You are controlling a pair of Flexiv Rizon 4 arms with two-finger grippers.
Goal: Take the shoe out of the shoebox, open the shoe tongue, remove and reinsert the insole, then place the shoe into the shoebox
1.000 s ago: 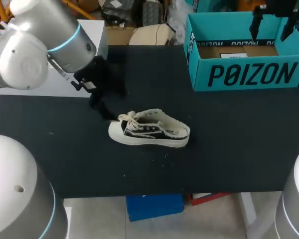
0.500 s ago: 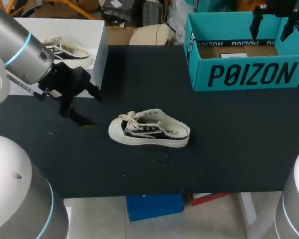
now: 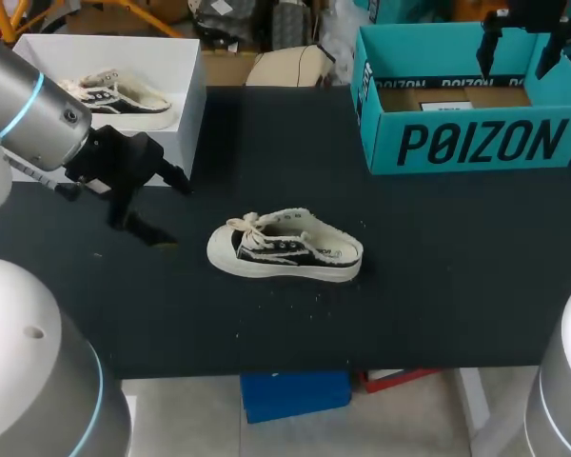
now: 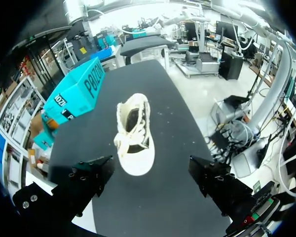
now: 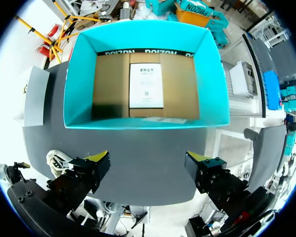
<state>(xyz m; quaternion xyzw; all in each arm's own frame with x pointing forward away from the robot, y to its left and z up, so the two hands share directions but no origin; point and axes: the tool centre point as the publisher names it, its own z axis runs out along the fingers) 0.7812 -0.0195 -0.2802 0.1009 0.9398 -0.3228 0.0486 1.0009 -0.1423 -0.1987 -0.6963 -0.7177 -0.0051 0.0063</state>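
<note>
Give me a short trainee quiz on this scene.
1. True or false: the shoe lies inside the teal box.
2. What does the right gripper hang over? A shoe, B teal box.
3. Fill in: the white box holds a second ____.
Key: 1 false, it lies on the table; 2 B; 3 shoe, the second shoe.

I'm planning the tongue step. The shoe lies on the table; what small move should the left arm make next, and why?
Probably ease the left gripper toward the shoe, at its laced end. It stands open and empty, apart from the shoe, whose toe faces it; the right gripper hangs open over the teal shoebox.
</note>
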